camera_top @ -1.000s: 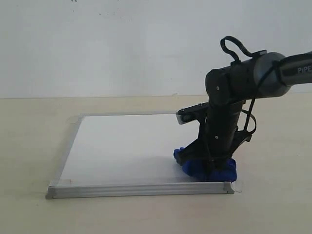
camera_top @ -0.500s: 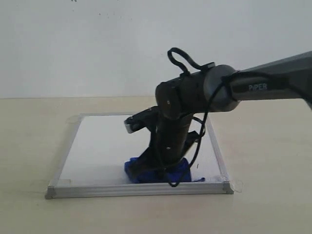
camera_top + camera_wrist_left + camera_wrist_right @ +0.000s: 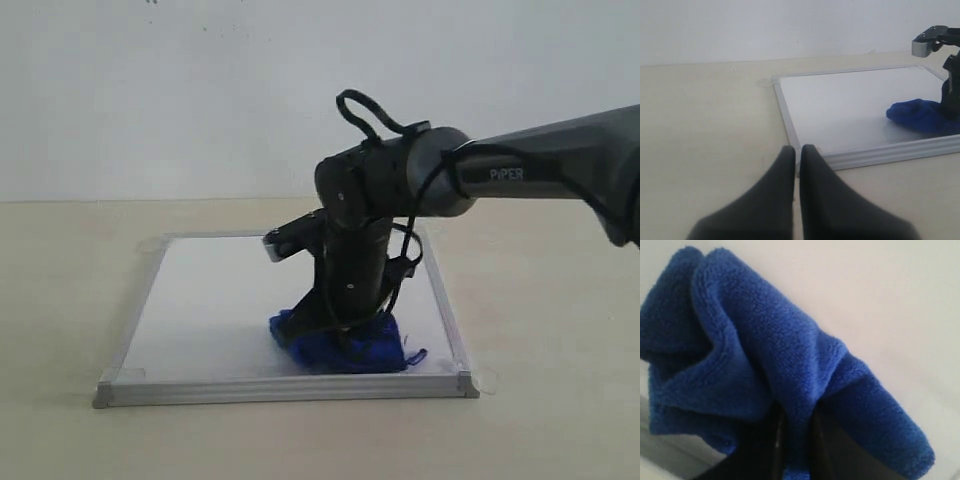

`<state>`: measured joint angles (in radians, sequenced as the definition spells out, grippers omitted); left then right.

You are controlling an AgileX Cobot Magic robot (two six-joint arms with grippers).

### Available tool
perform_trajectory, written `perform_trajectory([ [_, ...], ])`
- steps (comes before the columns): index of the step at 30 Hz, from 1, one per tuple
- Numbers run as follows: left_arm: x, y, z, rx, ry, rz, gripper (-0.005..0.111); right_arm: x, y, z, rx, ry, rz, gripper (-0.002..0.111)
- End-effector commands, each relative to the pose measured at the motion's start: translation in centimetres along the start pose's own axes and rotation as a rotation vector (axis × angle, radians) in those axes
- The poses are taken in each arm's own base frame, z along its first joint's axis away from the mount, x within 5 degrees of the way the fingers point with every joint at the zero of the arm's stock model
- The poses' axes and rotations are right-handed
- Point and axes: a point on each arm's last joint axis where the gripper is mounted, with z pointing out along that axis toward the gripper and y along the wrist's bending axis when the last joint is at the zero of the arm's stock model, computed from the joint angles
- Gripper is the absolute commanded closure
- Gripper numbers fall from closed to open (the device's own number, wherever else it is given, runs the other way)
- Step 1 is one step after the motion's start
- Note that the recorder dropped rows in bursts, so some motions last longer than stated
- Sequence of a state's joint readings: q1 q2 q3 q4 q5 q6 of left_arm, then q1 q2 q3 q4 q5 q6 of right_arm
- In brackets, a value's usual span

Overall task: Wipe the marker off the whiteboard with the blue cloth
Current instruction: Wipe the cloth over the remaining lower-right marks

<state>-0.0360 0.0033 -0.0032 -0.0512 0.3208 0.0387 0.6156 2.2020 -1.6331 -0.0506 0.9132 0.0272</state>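
The whiteboard (image 3: 220,300) lies flat on the table, its silver frame toward the front. The marker is out of view; the bare board surface looks white. My right gripper (image 3: 340,335) points down at the board's front middle, shut on the bunched blue cloth (image 3: 350,348), which is pressed against the board. In the right wrist view the blue cloth (image 3: 765,350) is pinched between the fingers of the right gripper (image 3: 796,440), over the whiteboard (image 3: 880,300). My left gripper (image 3: 797,150) is shut and empty, off the whiteboard (image 3: 840,105) near a corner, with the blue cloth (image 3: 920,115) beyond it.
The beige table (image 3: 560,300) surrounds the board, with a white wall behind. A raised metal frame (image 3: 290,388) rims the board, and a clear tape tab (image 3: 487,380) sticks out at its front right corner. The right arm (image 3: 540,170) reaches in from the right.
The right gripper swept the cloth left from the board's front right corner to the front middle, then came back slightly right.
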Motion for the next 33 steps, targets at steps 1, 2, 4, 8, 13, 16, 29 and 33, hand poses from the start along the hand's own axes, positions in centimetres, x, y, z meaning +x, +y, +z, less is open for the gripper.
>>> perform_trajectory([
  [1,0.1,-0.1,0.0,0.01,-0.004,-0.005,0.103,1.8,-5.9,0.7,0.14,0.159,0.067,0.109],
  [2,0.1,-0.1,0.0,0.01,-0.004,-0.005,0.103,2.1,-6.9,0.7,0.163,0.181,0.083,0.109],
  [4,0.1,-0.1,0.0,0.01,-0.004,-0.005,0.103,2.8,-8.8,0.6,0.199,0.226,0.113,0.109],
  [8,0.1,-0.1,0.0,0.01,-0.004,-0.005,0.103,3.5,-10.9,0.5,0.214,0.26,0.16,0.109],
  [13,0.1,-0.1,0.0,0.01,-0.004,-0.005,0.103,3.0,-9.5,0.6,0.165,0.228,0.16,0.109],
  [16,0.1,-0.1,0.0,0.01,-0.004,-0.005,0.103,2.1,-6.7,0.8,0.107,0.183,0.101,0.109],
  [29,0.1,-0.1,0.0,0.01,-0.004,-0.005,0.103,0.4,8.8,0.3,-0.09,-0.04,-0.232,0.109],
  [33,0.1,-0.1,0.0,0.01,-0.004,-0.005,0.103,0.4,8.6,0.3,-0.074,-0.038,-0.245,0.109],
])
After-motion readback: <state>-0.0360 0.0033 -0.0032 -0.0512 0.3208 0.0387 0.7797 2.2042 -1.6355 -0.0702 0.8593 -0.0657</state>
